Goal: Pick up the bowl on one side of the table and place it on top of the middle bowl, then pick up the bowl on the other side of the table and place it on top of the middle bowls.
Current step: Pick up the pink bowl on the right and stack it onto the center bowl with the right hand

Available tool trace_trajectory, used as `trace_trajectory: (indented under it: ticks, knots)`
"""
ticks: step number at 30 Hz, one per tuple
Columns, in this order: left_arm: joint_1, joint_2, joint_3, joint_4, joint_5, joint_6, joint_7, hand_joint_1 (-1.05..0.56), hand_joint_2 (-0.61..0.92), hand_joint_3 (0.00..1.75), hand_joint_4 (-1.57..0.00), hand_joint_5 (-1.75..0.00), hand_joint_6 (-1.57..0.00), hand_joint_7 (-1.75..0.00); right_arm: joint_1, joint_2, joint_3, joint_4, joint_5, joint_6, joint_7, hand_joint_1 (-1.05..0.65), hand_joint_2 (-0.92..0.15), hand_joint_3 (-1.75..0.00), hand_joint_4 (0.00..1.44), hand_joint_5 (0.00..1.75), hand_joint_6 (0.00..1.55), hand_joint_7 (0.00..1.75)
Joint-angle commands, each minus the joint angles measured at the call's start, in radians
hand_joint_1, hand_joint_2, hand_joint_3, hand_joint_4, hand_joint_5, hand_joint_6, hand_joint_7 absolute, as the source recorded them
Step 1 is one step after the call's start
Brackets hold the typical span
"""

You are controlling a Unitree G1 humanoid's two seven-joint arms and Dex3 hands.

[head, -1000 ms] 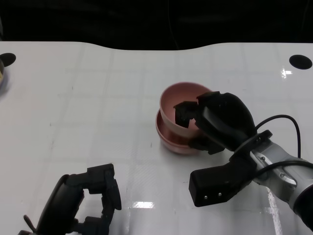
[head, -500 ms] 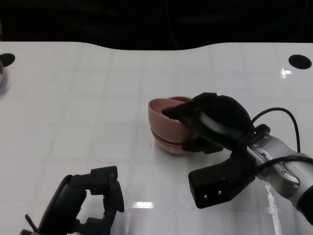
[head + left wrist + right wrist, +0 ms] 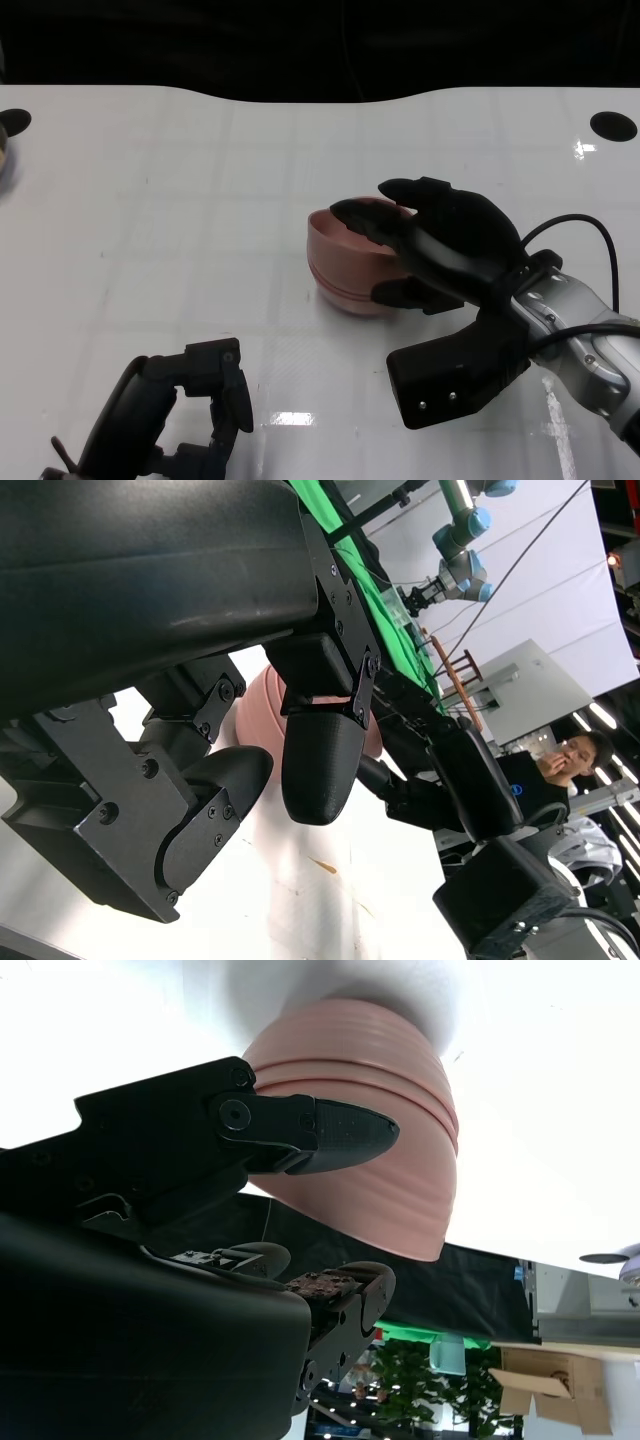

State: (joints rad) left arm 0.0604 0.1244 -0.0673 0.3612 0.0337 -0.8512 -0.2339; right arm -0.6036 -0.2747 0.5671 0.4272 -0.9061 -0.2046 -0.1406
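On the white table point(image 3: 200, 200), the right robot hand point(image 3: 440, 245) is open at the stacked pink bowls point(image 3: 350, 265); no writing legible.

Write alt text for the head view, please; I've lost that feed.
The robot's black right hand lies over the rim of a stack of pink plastic bowls at the middle of the white table. The black left hand hangs empty near the table's front edge.

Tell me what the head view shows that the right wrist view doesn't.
Only the head view shows the left robot hand, empty at the table's near edge, and the right robot hand's fingers lying over the bowl stack's rim. Only the right wrist view shows the stack's ridged side wall up close. Both show the right robot hand at the pink stack.
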Motion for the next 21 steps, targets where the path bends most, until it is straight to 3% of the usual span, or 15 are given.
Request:
trace_trajectory:
  ticks: [1,8,21]
  knots:
    - [-0.003,0.018,0.008,0.007,0.0,-0.003,0.003,0.0,0.27,1.6,-0.97,-1.73,-0.9,-1.53,0.028,-0.021,-0.017,-0.036,0.013,0.003,0.006,-0.86,-0.92,-0.53,0.2,0.0,0.19,0.0]
    - [-0.001,0.019,0.008,0.003,0.006,-0.001,0.006,0.0,0.26,1.6,-0.96,-1.74,-0.89,-1.54,0.079,-0.023,-0.014,-0.08,0.01,-0.003,0.021,-0.85,-0.92,-0.48,0.22,0.02,0.2,0.01]
    - [-0.002,0.018,0.009,0.007,0.006,-0.009,0.007,0.02,0.26,1.61,-0.98,-1.72,-0.9,-1.52,0.107,-0.009,0.008,-0.019,-0.003,-0.027,0.008,-0.85,-0.92,-0.49,0.23,0.04,0.23,0.02]
